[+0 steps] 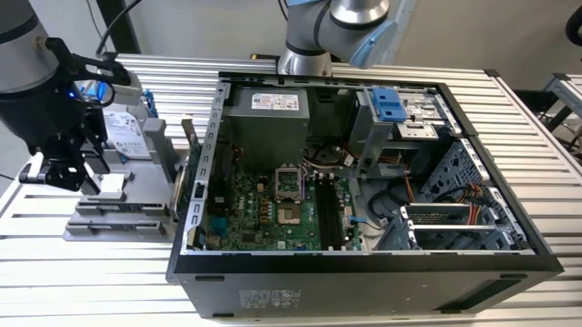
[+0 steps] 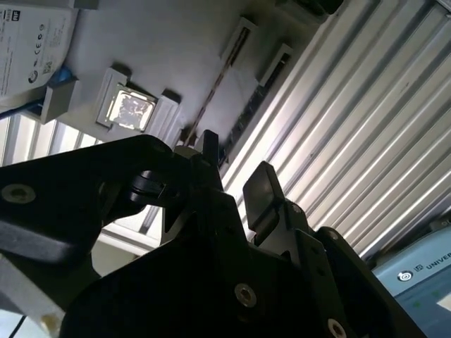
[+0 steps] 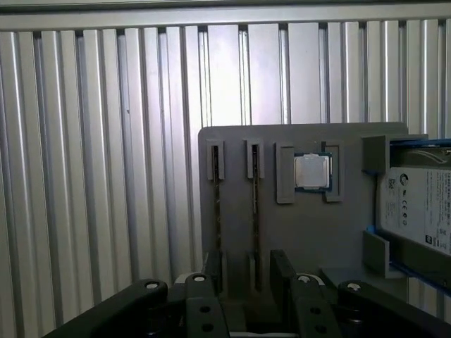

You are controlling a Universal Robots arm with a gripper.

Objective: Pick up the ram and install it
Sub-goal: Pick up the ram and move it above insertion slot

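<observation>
My jaws hang spread above the grey holder (image 3: 310,232), roughly astride the ram (image 3: 254,211) (edge-on in its slot); descending off-centre, I might clip the neighbouring stick (image 3: 216,211).

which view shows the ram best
The first wrist view: two ram sticks stand edge-on in the gray holder. The second wrist view catches one thin edge; in the exterior view they are too small to tell.
</observation>
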